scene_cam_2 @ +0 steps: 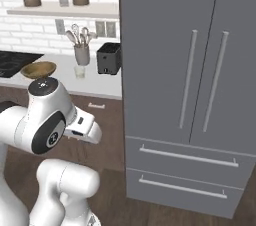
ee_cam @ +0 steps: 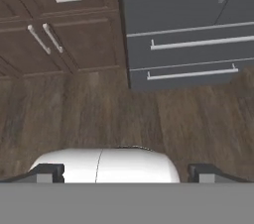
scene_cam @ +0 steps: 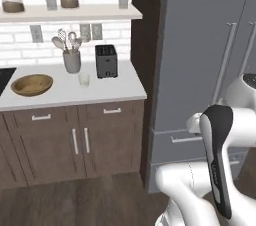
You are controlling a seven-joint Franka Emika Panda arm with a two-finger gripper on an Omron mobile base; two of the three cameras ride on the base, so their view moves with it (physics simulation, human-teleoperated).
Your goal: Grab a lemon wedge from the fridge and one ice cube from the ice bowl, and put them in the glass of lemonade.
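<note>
Gripper [ee_cam: 127, 172] spread wide, empty, aimed at wood floor [ee_cam: 99, 114] near fridge [scene_cam_2: 200, 70] drawers. Fridge doors closed. Ice bowl [scene_cam: 32, 84] on counter [scene_cam: 115, 87] far left; glass of lemonade [scene_cam: 84, 80] right of it, before toaster [scene_cam: 106, 61].

The left base view looked forward and down from behind the arm's left, taking in the counter [scene_cam: 115, 87] and the fridge [scene_cam: 200, 60] edge. The right base view faced the fridge [scene_cam_2: 165, 70] doors more squarely, sharing the counter [scene_cam_2: 100, 82] and toaster [scene_cam_2: 109, 58]. The hand view pointed low at the wooden floor [ee_cam: 99, 114], cabinets [ee_cam: 59, 34] and fridge drawers [ee_cam: 188, 44].
</note>
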